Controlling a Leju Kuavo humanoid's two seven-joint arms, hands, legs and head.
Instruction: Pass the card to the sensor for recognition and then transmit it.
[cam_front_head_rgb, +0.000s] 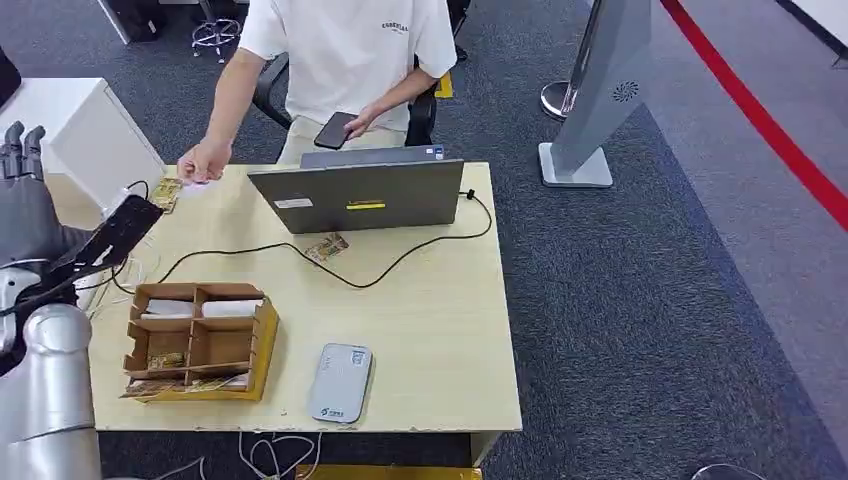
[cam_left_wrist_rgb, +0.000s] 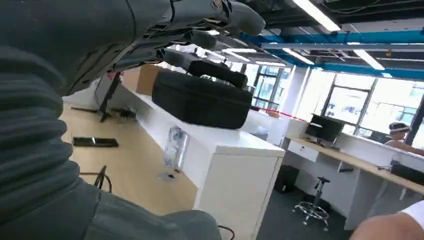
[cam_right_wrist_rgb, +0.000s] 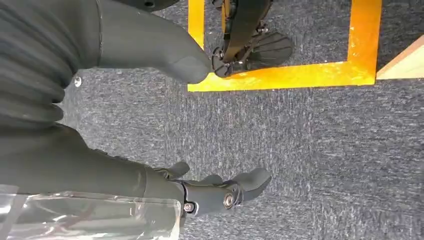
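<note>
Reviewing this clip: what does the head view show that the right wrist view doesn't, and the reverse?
Head view alone: the wooden table, the open laptop, the cardboard divider box, the grey card reader, a person's hand at the far corner, and the raised left hand.
Right wrist view alone: the right hand, fingers apart and holding nothing, above yellow floor tape.
Both: the dark grey carpet.
</note>
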